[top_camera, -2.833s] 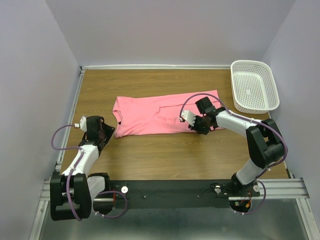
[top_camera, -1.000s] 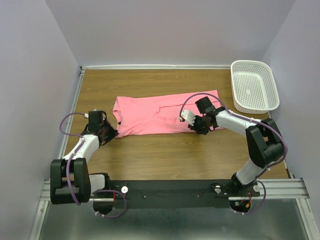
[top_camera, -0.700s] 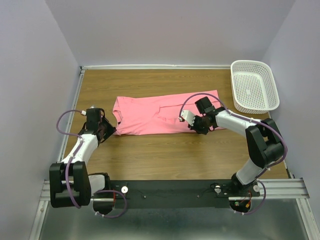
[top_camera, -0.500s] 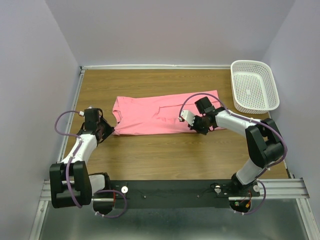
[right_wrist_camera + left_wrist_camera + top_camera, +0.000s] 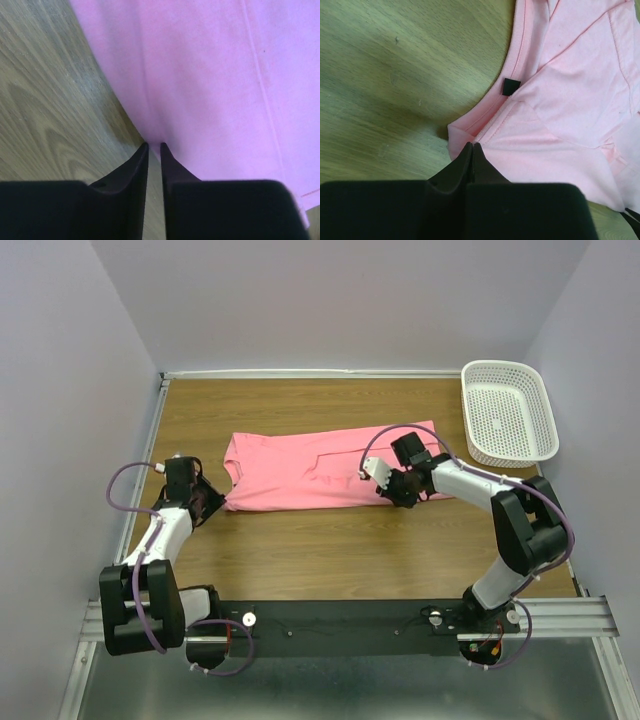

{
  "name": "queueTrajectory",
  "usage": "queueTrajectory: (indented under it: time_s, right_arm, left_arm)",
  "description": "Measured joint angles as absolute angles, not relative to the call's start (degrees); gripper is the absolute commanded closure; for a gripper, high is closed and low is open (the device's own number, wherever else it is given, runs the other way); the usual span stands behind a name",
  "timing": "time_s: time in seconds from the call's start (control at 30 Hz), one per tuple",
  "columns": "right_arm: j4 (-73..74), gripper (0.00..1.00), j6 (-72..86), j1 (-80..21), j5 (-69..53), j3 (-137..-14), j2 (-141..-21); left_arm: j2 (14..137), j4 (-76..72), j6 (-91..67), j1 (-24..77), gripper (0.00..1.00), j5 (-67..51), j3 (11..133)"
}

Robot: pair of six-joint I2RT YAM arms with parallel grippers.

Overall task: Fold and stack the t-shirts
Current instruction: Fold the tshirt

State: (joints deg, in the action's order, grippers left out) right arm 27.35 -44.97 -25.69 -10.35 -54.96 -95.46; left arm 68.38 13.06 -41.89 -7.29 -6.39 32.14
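Between L pincer (image 5: pixel 471 146) tips, t-shirt (image 5: pixel 570 110) corner hidden; R pincer (image 5: pixel 154 146) prob. pinching.

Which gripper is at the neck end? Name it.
The left gripper: its view shows the t-shirt neckline and black tag; the right gripper sees plain cloth.

There is one pink t-shirt (image 5: pixel 320 468) on one wooden table (image 5: pixel 330 540), and one white basket (image 5: pixel 505 364). Two robot arms are in view, the left arm (image 5: pixel 160 540) and the right arm (image 5: pixel 470 483). Each carries one gripper, making two: the left gripper (image 5: pixel 215 502) and the right gripper (image 5: pixel 400 495). Each gripper has two fingers (image 5: pixel 132 170). The t-shirt bears one small black tag (image 5: pixel 510 86).
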Motion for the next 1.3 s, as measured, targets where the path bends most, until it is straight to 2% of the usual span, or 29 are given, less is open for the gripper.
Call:
queueTrajectory:
  time_s: [0.03, 0.07, 0.13, 0.17, 0.23, 0.33, 0.37, 0.4, 0.53, 0.63, 0.73, 1.1, 1.2, 1.23, 1.27, 1.3]
  right_arm:
    - [27.4, 0.66, -44.7, -25.6, -10.4, -55.0, -95.3]
    - [27.5, 0.61, -43.9, -25.5, -10.6, -55.0, -95.0]
    - [27.7, 0.53, -43.5, -25.5, -11.0, -55.0, -94.4]
    - [28.0, 0.49, -42.9, -25.4, -11.4, -55.0, -93.3]
    - [28.4, 0.45, -41.7, -25.4, -12.1, -55.4, -90.9]
    - [28.6, 0.42, -39.8, -25.4, -13.8, -57.1, -87.1]
    - [28.5, 0.41, -39.3, -25.4, -14.5, -57.6, -86.0]
    - [28.4, 0.41, -38.4, -25.4, -15.6, -58.2, -84.6]
    - [28.4, 0.41, -36.1, -25.4, -20.0, -58.6, -81.4]
    - [28.3, 0.41, -35.3, -25.4, -22.5, -58.6, -81.0]
    - [28.4, 0.41, -34.9, -25.4, -23.8, -58.6, -81.0]
    - [28.4, 0.4, -34.5, -25.4, -25.0, -58.6, -81.1]
    - [28.4, 0.4, -34.5, -25.4, -25.1, -58.6, -81.1]
    - [28.4, 0.41, -34.5, -25.4, -25.1, -58.6, -81.1]
    - [28.4, 0.4, -34.5, -25.4, -25.1, -58.6, -81.1]
    - [28.4, 0.4, -34.5, -25.4, -25.1, -58.6, -81.1]
  left_arm:
    - [68.4, 13.1, -41.6, -7.3, 0.85, -6.5, 32.2]
    - [68.4, 13.4, -41.1, -7.4, 0.66, -6.6, 32.3]
    - [68.2, 14.0, -40.9, -7.4, 0.54, -6.6, 32.8]
    - [67.6, 14.9, -40.6, -7.4, 0.43, -6.5, 33.4]
    - [65.8, 16.5, -40.6, -7.5, 0.36, -5.7, 34.5]
    - [59.9, 18.3, -40.4, -7.6, 0.35, -4.3, 36.2]
    - [57.1, 18.2, -40.7, -7.6, 0.3, -4.3, 36.2]
    - [53.8, 17.8, -41.2, -7.7, 0.3, -5.0, 35.8]
    - [46.8, 15.5, -44.6, -7.8, 0.3, -9.4, 30.8]
    - [45.9, 15.4, -47.3, -7.8, 0.3, -12.4, 25.3]
    - [48.0, 16.6, -50.1, -7.8, 0.3, -13.8, 21.5]
    - [60.6, 10.6, -56.0, -7.8, 0.34, -13.3, 21.5]
    - [65.1, 8.4, -56.6, -7.7, 0.54, -12.6, 23.1]
    - [66.5, 7.5, -56.6, -7.7, 0.7, -12.4, 23.6]
    - [67.7, 6.9, -56.7, -7.8, 0.78, -12.1, 24.0]
    - [68.7, 6.4, -57.1, -7.8, 0.8, -11.9, 24.2]
